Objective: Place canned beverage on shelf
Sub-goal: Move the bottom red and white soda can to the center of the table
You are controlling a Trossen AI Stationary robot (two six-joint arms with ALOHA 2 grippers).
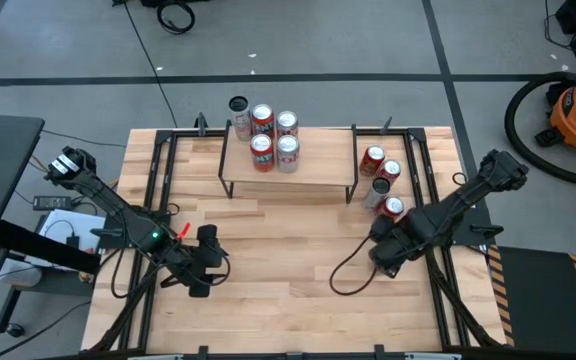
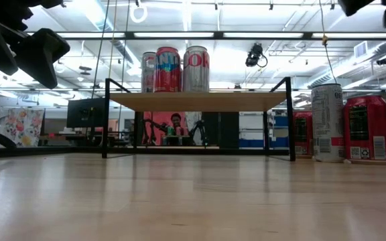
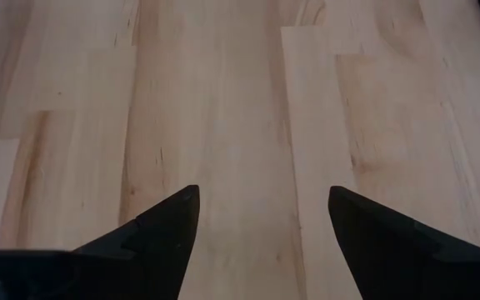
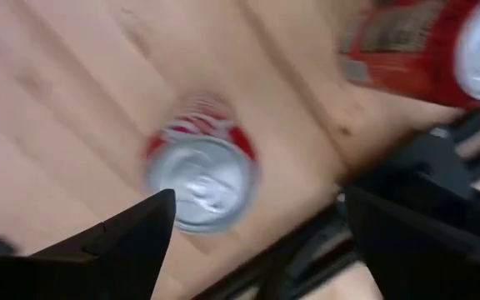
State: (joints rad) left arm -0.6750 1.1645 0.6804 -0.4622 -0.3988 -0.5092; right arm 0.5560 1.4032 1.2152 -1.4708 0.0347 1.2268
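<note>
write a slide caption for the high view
Five cans on the shelf, five more cans on the table; open right gripper nears one, left gripper waits.

- The shelf (image 1: 313,168), a light-wood board on thin black legs, stands at the table's far edge.
- Five upright cans (image 1: 274,137), red and silver, cluster on its left part.
- Five more cans (image 1: 381,182) stand on the table just right of it.

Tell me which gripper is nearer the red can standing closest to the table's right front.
Right. The right gripper hovers just beside that red aluminium can, fingers open. The left gripper hangs open over bare tabletop, far across on the left side.
</note>
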